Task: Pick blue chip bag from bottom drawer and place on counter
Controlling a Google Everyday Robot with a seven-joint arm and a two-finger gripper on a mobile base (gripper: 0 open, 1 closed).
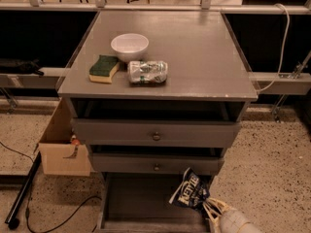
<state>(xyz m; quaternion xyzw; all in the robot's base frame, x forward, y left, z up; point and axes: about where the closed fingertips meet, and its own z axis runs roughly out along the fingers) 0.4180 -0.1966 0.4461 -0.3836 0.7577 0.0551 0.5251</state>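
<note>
Down at the lower right corner we see our pale arm (234, 223) reaching in low and slanting up-left, with the gripper (210, 208) over the right side of the open bottom drawer (136, 203). Its tips are pinched narrowly on the lower right corner of the blue chip bag (189, 191), which stands tilted up-left of them, above the drawer floor. Up on the counter (194, 52) sit a white bowl (129, 46), a sponge (104, 68) and a crushed can (147, 72).
</note>
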